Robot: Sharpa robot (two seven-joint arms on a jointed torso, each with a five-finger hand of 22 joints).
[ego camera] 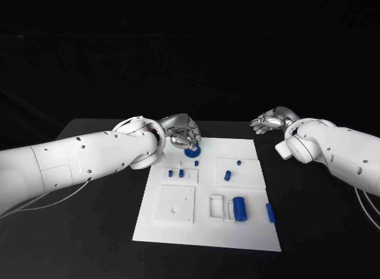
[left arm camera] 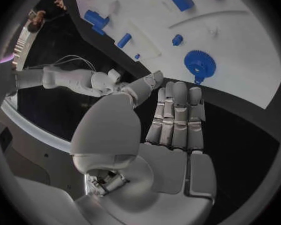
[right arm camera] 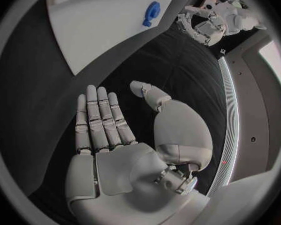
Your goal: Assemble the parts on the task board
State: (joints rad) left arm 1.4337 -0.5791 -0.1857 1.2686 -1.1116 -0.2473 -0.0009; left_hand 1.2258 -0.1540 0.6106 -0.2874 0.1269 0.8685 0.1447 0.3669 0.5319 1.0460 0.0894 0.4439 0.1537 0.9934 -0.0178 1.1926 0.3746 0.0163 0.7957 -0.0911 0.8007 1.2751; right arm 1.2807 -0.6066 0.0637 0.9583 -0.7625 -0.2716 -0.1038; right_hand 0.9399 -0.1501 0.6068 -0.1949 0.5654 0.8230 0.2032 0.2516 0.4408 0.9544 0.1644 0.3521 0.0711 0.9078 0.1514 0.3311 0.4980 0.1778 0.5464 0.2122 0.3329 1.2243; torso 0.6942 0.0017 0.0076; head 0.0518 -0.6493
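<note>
The left hand (ego camera: 180,132) is seen at the far end of the task board (ego camera: 205,232), over its far-left corner, with its fingers drawn down towards a blue gear (ego camera: 192,152). In the left wrist view the left hand (left arm camera: 168,135) is shown flat, the fingers (left arm camera: 178,112) straight and side by side, the thumb standing off to one side; nothing is held in it. The blue gear (left arm camera: 200,62) is seen there just beyond the fingertips, apart from them, lying flat on the board with its toothed rim showing.

The right hand (ego camera: 273,122) is held over the black table (ego camera: 89,232) beyond the board's far-right corner, well apart from every part. In the right wrist view the right hand (right arm camera: 125,150) is likewise open and empty, its fingers (right arm camera: 100,117) straight and together, the thumb apart.

On the task board (left arm camera: 240,35), nearer the robot than the gear, two small blue pegs (ego camera: 180,172) stand in a raised block on the left. Two more small blue pieces (ego camera: 227,175) are seen on a raised plate to the right. A blue cylinder (ego camera: 239,208) lies nearer the robot, its long axis running along the board's length, just beside a white bracket. A slimmer blue pin (ego camera: 270,212) lies at the board's right edge, its long axis nearly parallel to the cylinder. A square white plate (ego camera: 174,203) sits on the board's left half.
</note>
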